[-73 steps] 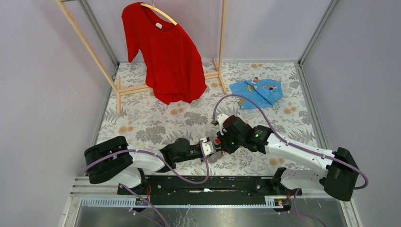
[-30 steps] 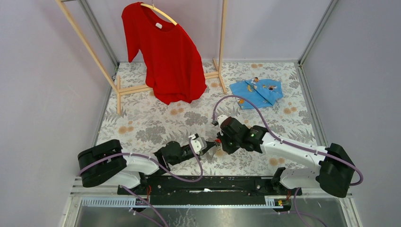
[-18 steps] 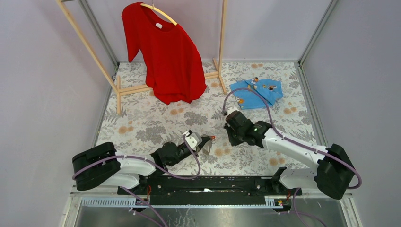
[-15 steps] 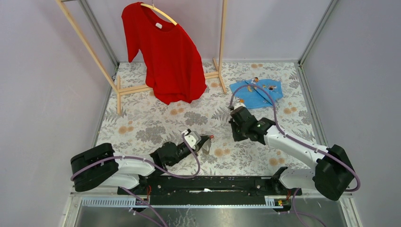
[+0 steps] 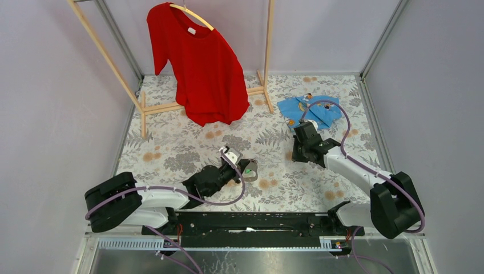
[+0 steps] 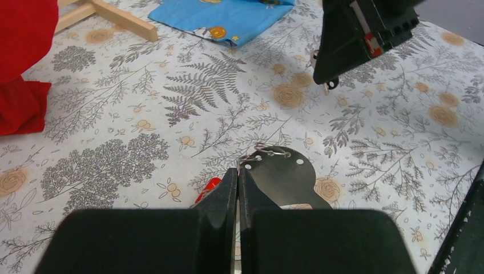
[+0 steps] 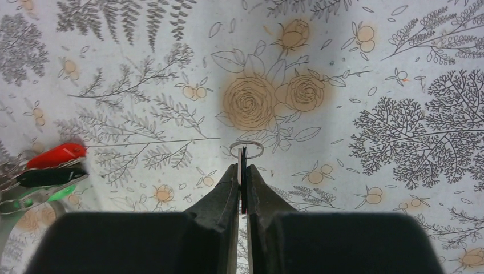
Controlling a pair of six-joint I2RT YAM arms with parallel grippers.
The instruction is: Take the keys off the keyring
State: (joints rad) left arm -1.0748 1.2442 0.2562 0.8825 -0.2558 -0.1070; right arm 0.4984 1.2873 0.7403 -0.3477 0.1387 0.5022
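Note:
My left gripper (image 5: 244, 167) is shut on the edge of the keyring (image 6: 285, 177), a flat grey oval plate with small holes and thin wire rings at its top, held low over the table. The red key (image 6: 208, 188) shows beside my left fingers. In the right wrist view the red key (image 7: 56, 154), black key (image 7: 48, 176) and green key (image 7: 57, 194) hang together at the far left. My right gripper (image 5: 295, 155) is well apart to the right. It is shut (image 7: 242, 165) on a thin dark flat piece with a small wire ring (image 7: 246, 149) at its tip.
A blue cloth (image 5: 311, 111) lies just beyond the right arm. A red shirt (image 5: 200, 68) hangs on a wooden rack (image 5: 165, 107) at the back left. The floral tabletop (image 5: 188, 148) is walled on three sides.
My right gripper has pulled away from the left one, back and to the right toward the blue cloth, carrying the small ringed piece. My left gripper kept the keyring and shifted slightly.

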